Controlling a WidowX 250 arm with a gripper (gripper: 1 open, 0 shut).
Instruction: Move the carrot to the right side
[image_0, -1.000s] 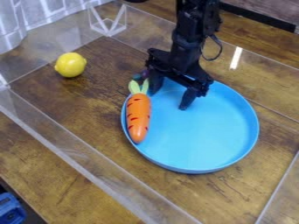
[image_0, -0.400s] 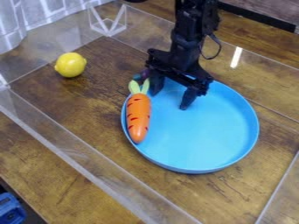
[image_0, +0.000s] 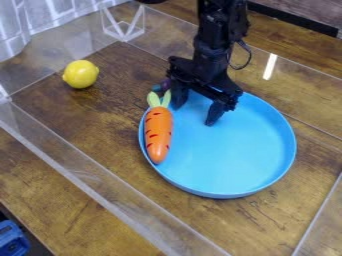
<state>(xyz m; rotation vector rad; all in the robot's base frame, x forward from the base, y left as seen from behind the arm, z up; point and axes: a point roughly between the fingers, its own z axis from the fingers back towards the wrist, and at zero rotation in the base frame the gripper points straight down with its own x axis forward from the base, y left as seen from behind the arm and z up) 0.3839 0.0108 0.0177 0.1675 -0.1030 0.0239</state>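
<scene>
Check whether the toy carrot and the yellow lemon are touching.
Apart. The camera view shows a plain stretch of brown tabletop between the toy carrot on the blue plate and the yellow lemon.

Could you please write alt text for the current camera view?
A toy carrot with a green leafy top lies along the left edge of a round blue plate on a wooden table. A black robot arm reaches in from the top, its open pincer over the plate's upper part. A lemon sits at upper left.
</scene>
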